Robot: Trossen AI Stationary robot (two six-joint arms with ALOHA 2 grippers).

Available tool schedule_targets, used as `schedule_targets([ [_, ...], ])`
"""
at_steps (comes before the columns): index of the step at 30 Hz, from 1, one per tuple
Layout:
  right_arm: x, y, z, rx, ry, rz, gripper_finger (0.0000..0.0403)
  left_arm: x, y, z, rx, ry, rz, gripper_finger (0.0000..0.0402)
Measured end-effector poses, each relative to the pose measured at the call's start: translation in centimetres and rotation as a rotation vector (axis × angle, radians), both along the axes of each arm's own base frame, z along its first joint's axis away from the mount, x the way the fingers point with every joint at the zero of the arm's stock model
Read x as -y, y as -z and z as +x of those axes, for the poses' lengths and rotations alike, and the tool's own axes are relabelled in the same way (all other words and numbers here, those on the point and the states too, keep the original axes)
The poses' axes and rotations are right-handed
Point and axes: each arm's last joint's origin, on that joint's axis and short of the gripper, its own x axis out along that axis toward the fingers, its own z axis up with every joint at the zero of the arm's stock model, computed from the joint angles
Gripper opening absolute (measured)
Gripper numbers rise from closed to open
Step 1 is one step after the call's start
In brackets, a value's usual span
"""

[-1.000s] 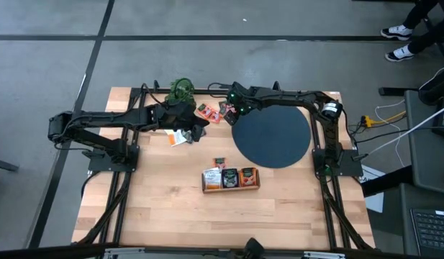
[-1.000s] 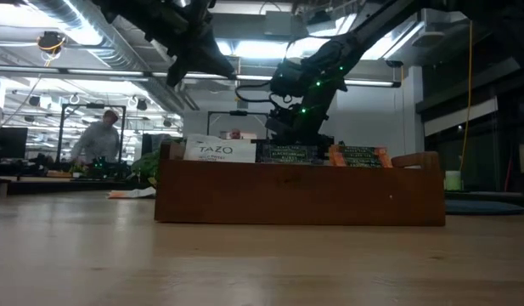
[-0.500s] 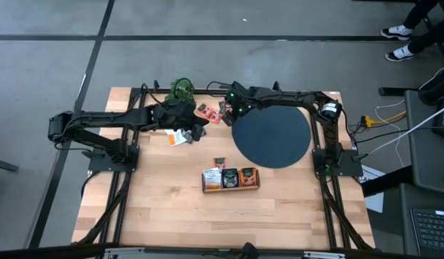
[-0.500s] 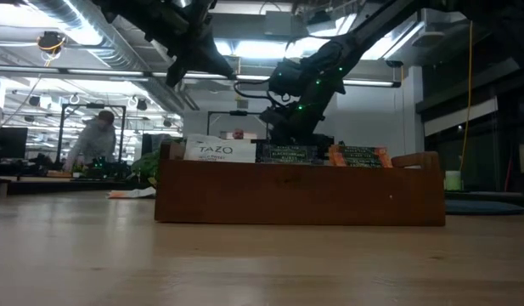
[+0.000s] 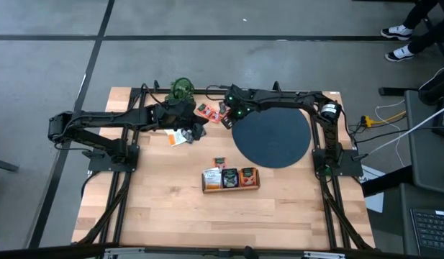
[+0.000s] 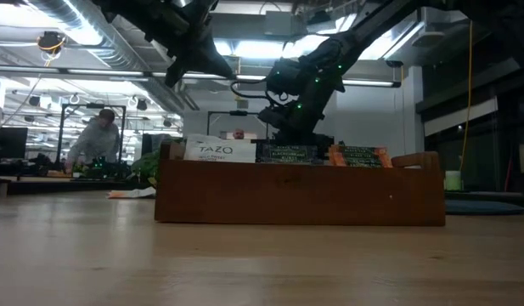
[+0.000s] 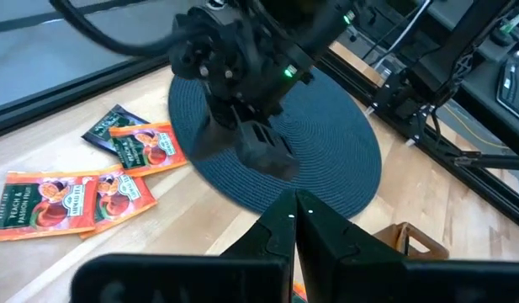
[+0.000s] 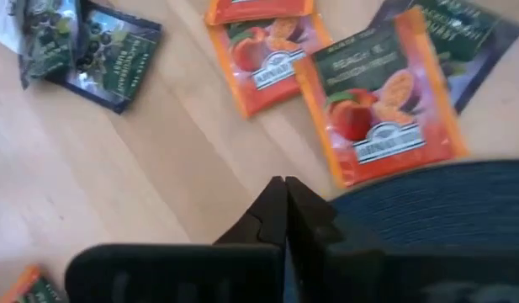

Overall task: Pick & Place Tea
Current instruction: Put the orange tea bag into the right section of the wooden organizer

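Left gripper (image 5: pixel 198 131) sits over the counter (image 5: pixel 171 208) at the back left of centre, near the plant (image 5: pixel 182 88), just beside a white packet (image 5: pixel 180 137). Its fingers (image 7: pixel 305 227) are closed together with nothing seen between them.

Right gripper (image 5: pixel 229 115) reaches across the back edge of the black disc (image 5: pixel 272 137) to the disc's left rim. Its fingers (image 8: pixel 284 219) are pressed shut, tips meeting, nothing gripped. In the right wrist view the tips lie at the disc's rim, next to an orange peach packet (image 8: pixel 377 101) whose lower edge meets the rim.

Tea: loose packets lie flat on the counter between the two grippers, at the disc's back left. In the left wrist view, two orange packets (image 7: pixel 70 200) overlap side by side; another orange packet (image 7: pixel 145 147) lies partly over a dark packet (image 7: pixel 103 130). In the right wrist view, a second orange packet (image 8: pixel 263 46) and a dark packet (image 8: pixel 108 50) lie apart from the disc.

A wooden tray (image 5: pixel 231 180) stands toward the front centre, well apart from both grippers, holding upright tea packs (image 6: pixel 283 153). One small packet (image 5: pixel 219 162) lies just behind it.

A person (image 6: pixel 93 140) shows in the room beyond.
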Motion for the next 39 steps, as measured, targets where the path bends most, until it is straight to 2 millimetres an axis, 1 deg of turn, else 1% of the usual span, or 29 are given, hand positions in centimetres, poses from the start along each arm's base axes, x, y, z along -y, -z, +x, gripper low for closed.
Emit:
schedule_targets([
  [4,0.1,-0.1,0.1,0.007,0.085,0.004,0.0007,-0.1,0.0,0.0,-0.004,-0.027,0.014,0.0004],
  [7,1.3,-0.7,-0.1,-0.008,0.142,-0.017,0.0004,-0.1,0.0,0.0,-0.010,-0.037,0.033,0.0004],
  [10,2.8,-0.9,0.0,-0.056,0.169,0.024,0.0004,-0.1,0.0,-0.1,-0.011,-0.039,0.036,0.0004],
  [12,3.5,0.0,0.5,-0.134,0.148,0.069,0.0004,-0.1,0.0,-0.1,-0.013,-0.037,0.040,0.0004],
  [14,4.2,0.6,1.5,-0.194,0.105,0.081,0.0003,-0.1,0.0,-0.1,-0.015,-0.034,0.044,0.0004],
  [17,4.9,0.7,2.9,-0.253,0.036,0.084,0.0004,-0.1,0.0,-0.1,-0.015,-0.034,0.044,0.0004],
  [20,5.5,0.7,4.0,-0.286,0.003,0.073,0.0003,-0.1,0.0,0.0,-0.014,-0.027,0.041,0.0004],
  [23,6.0,0.0,4.7,-0.283,-0.022,0.046,0.0003,-0.1,0.0,0.0,-0.014,-0.022,0.039,0.0004],
  [25,6.5,0.1,4.8,-0.290,-0.022,0.047,0.0003,-0.1,0.0,0.0,-0.013,-0.022,0.039,0.0004],
  [28,6.8,1.5,4.6,-0.331,-0.021,0.090,0.0003,-0.1,0.0,0.0,-0.013,-0.021,0.038,0.0004],
  [30,6.9,2.1,4.4,-0.330,-0.032,0.145,0.0003,-0.1,0.0,0.0,-0.013,-0.020,0.038,0.0004],
  [33,7.0,2.0,4.6,-0.304,-0.037,0.158,0.0003,-0.1,0.0,0.0,-0.013,-0.020,0.038,0.0004],
  [39,6.8,2.1,4.5,-0.308,-0.048,0.189,0.0003,-0.1,0.0,0.0,-0.014,-0.020,0.038,0.0004],
])
